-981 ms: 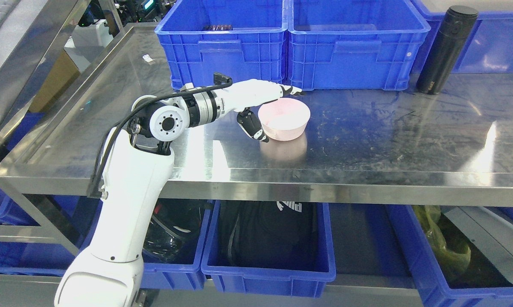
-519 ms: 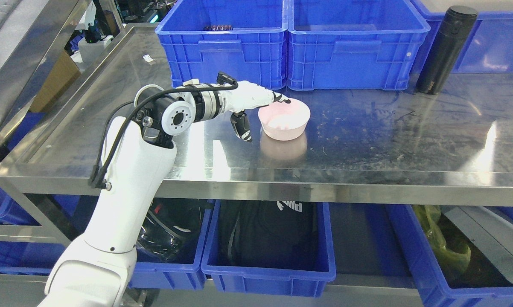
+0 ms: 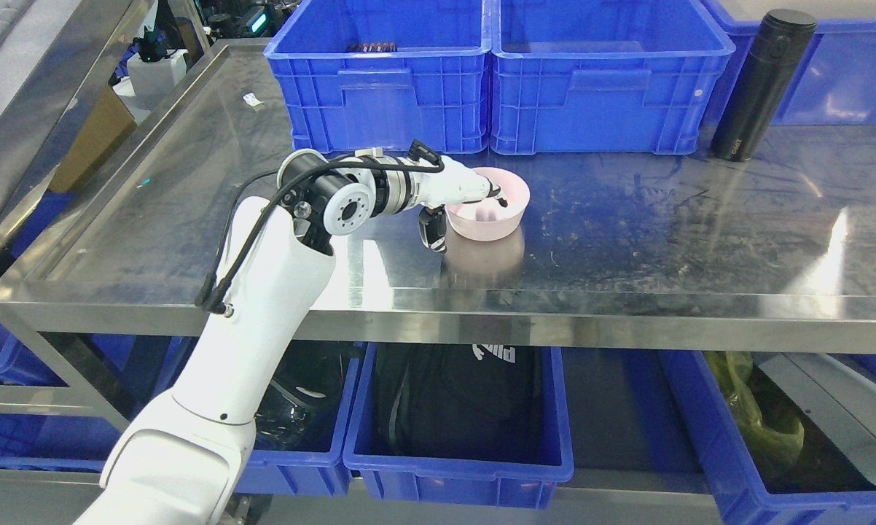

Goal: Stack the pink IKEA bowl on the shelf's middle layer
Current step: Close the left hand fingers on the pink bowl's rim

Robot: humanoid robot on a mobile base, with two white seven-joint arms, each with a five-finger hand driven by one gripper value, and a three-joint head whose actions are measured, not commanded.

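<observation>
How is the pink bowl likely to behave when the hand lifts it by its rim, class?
The pink bowl looks like thin rigid plastic, so probably light and stiff. On the polished steel shelf it may slide. Pinched at one side by the left hand, it could tilt.

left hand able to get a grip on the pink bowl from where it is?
Probably yes. The left hand is at the pink bowl's near-left rim, fingers dipping inside and thumb outside the wall. Nothing stands between them; the blue crates sit behind, clear of it.
</observation>
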